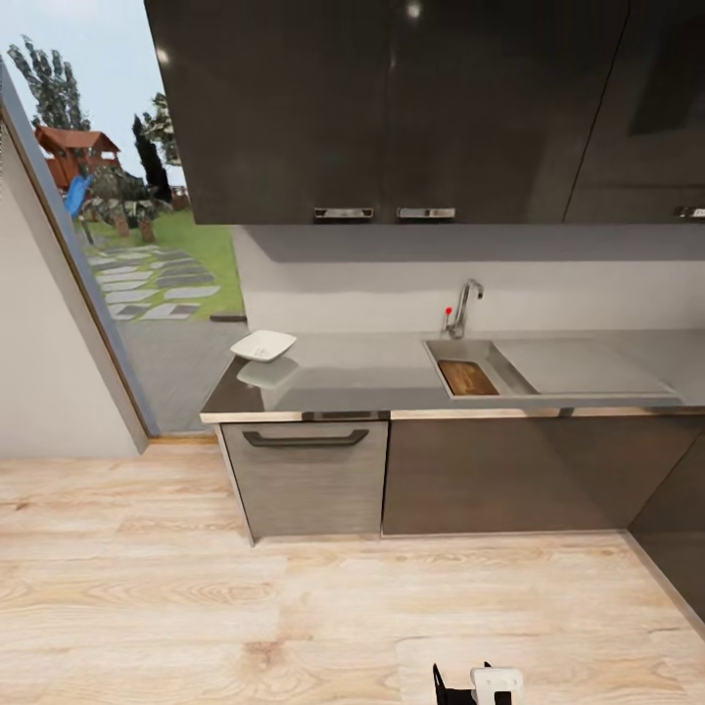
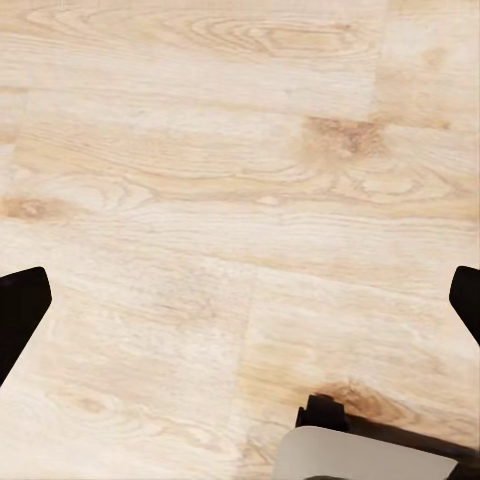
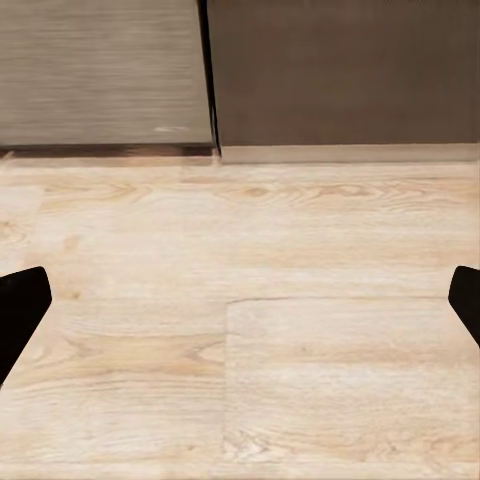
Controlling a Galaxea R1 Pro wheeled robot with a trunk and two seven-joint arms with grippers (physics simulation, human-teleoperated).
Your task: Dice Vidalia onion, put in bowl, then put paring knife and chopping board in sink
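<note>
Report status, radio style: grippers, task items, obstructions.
Both grippers open, empty, over wood floor. Chopping board in sink; bowl on countertop left end. Robot standing back; nothing blocking approach.

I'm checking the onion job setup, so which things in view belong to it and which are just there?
Job: chopping board lying in the sink; bowl on the countertop.
Just there: faucet, upper cabinets, drawer front, wooden floor.
</note>
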